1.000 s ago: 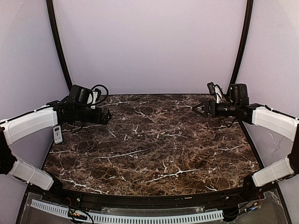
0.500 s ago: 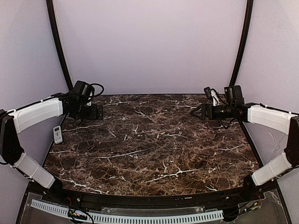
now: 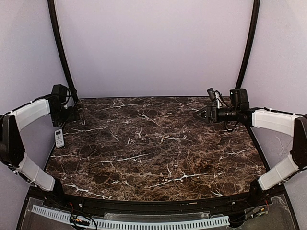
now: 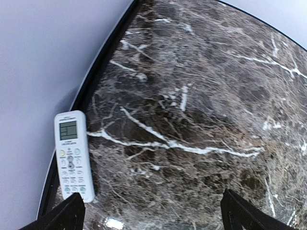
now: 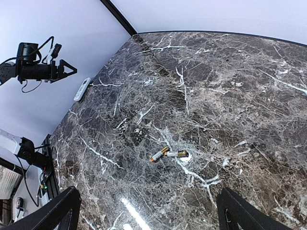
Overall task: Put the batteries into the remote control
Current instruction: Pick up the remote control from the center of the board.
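While both sets of jaws stand spread wide and empty, the left gripper [image 4: 153, 218] hovers at the frame's bottom, with the slim white rectangular plastic remote control [image 4: 72, 155] lying screen-up at lower left on the dark marbled tabletop [image 4: 201, 96]. Under the right gripper [image 5: 146, 213], two gold-and-black cylindrical batteries [image 5: 169, 154] lie together mid-frame.

Dark marble table [image 3: 158, 158], white veins. Remote control [image 4: 72, 155] face up at left edge. Two batteries [image 5: 169, 154] lying tip to tip, well apart from remote control.

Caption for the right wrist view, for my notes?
Right gripper open above two batteries lying together on the marble table; remote control at the far edge.
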You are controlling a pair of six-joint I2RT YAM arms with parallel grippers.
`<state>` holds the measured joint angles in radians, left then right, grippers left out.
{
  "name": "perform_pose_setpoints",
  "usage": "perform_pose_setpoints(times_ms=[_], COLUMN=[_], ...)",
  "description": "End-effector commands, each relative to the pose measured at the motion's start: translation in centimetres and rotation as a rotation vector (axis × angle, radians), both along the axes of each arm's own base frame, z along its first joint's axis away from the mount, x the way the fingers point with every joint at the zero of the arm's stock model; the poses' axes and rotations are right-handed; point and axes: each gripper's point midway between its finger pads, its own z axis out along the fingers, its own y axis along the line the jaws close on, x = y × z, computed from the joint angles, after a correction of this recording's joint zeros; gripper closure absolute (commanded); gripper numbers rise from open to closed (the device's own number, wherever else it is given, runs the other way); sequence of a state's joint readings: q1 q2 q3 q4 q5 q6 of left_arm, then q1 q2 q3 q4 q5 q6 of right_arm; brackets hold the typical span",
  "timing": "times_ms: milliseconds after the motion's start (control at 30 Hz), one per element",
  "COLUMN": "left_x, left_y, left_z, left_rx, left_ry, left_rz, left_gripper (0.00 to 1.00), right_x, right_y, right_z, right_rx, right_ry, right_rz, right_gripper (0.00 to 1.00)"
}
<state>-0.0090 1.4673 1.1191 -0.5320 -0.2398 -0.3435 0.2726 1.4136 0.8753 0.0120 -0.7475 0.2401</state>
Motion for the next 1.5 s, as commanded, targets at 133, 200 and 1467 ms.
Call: perform_pose_setpoints(times_ms=[133,200,1467], left_x=[-1.6,-1.7,-3.5], left_y=[4.6,5.1,10.3], left_z=[-2.3,-3.1,-12.4], left_rx=[-0.005,-0.012,-0.105], left_ry=[0.061,0.087,0.298], left_rz=[0.058,0.037,0.079], left_gripper=[0.0,0.0,0.15], right_x=[-0.3,-0.4,0.1], right_y=[1.2,1.3,1.7], right_z=[-0.1,-0.1,0.2], right_rx=[0.07,0.079,0.081], right_ry=[0.005,0.009,-0.006], right_rz=[0.057,0.063,0.101], right_gripper=[0.01,0.01,0.01])
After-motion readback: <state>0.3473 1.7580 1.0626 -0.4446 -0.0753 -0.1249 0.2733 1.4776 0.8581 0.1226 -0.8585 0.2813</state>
